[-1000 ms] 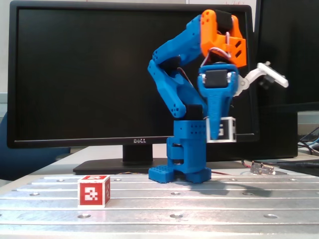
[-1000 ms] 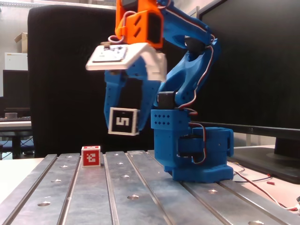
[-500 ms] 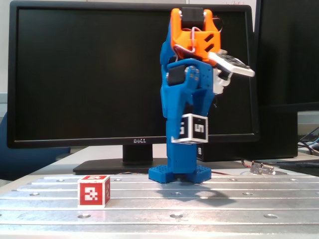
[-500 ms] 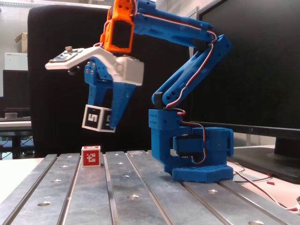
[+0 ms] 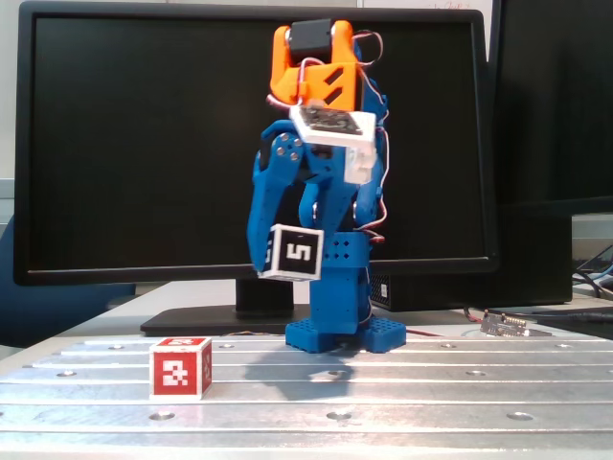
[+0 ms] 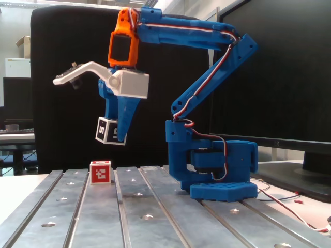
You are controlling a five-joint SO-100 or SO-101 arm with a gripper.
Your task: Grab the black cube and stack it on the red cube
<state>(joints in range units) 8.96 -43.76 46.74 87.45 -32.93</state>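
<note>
I read a white "5" on the black cube (image 5: 294, 254) between my gripper (image 5: 283, 261) fingers; monitor (image 5: 144, 144) bezel: "DELL".

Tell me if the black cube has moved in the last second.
Yes. Held in the claw, the black cube swung left across the monitor, toward the red cube.

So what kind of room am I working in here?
Most likely an office or lab bench: a Dell monitor stands behind the arm, the arm sits on a slotted metal plate, and desks show in the background.
</note>
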